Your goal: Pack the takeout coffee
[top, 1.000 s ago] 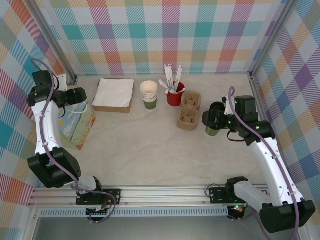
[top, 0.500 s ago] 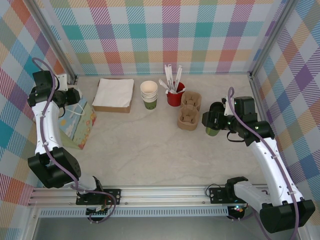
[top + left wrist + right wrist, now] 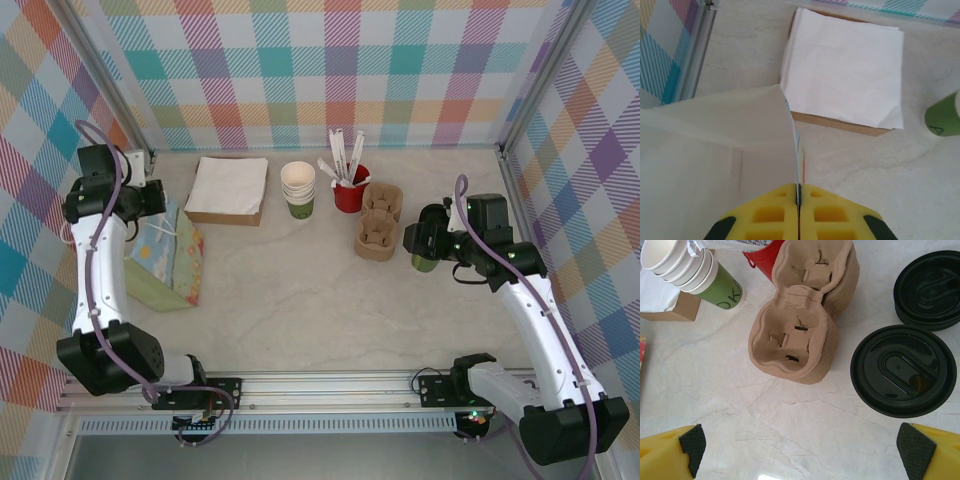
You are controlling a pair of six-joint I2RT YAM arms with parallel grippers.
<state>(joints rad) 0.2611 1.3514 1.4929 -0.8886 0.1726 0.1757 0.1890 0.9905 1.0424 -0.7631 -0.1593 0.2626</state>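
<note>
At the left of the top view, our left gripper [image 3: 798, 189] is clenched on the rim of the patterned paper bag [image 3: 170, 255]; its wrist view shows the bag's white inside. Right of the bag, a cardboard tray [image 3: 225, 217] holds white napkins [image 3: 230, 182], and a red holder [image 3: 350, 195] holds stirrers [image 3: 345, 150]. Our right gripper [image 3: 802, 444] is spread wide, grasping nothing; its wrist view shows the black-lidded takeout coffee [image 3: 897, 371] at middle right.

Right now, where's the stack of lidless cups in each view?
Top external: cup stack at back centre, just left of the red holder.
Left wrist: its green side at the right edge.
Right wrist: top-left corner.
Shared landmark: napkin box beside the stack.
</note>
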